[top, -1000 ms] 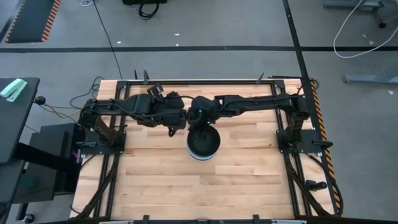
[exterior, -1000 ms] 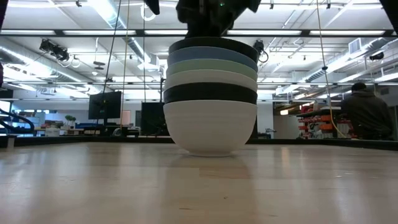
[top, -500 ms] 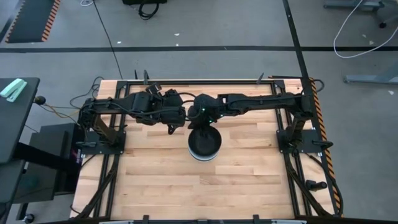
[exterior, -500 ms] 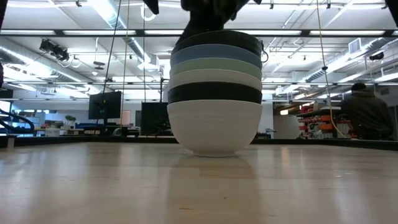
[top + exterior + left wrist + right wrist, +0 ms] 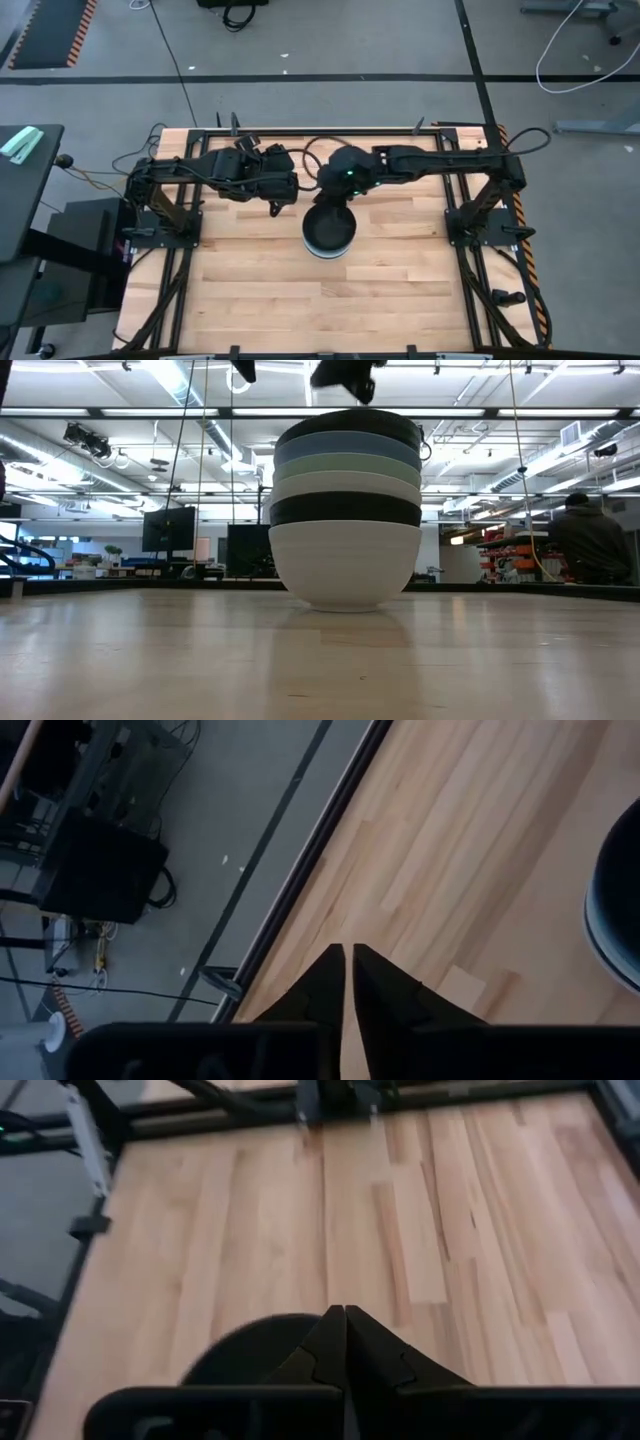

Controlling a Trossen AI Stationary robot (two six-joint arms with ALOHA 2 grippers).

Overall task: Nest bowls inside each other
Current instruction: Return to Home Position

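Six bowls stand nested in one stack (image 5: 328,232) at the table's middle. From the bottom up they are white, black, white, mint green, blue and black (image 5: 347,510). The lowest white bowl rests by its base on the table. My right gripper (image 5: 345,1320) is shut and empty, just above and beyond the stack's far rim (image 5: 325,200); it shows at the top of the low view (image 5: 345,375). The top black bowl (image 5: 250,1345) lies below it. My left gripper (image 5: 347,960) is shut and empty, left of the stack (image 5: 273,208). The stack's rim (image 5: 615,910) shows in the left wrist view.
Bare wooden tabletop (image 5: 400,290) lies all around the stack. The table's black frame rails (image 5: 470,220) run along its left and right sides. A person (image 5: 590,540) sits in the room far behind the table.
My right gripper has risen off the top black bowl and hangs just above the stack's far rim. Before it left, the stack slid a little along the table; it has stood still since.
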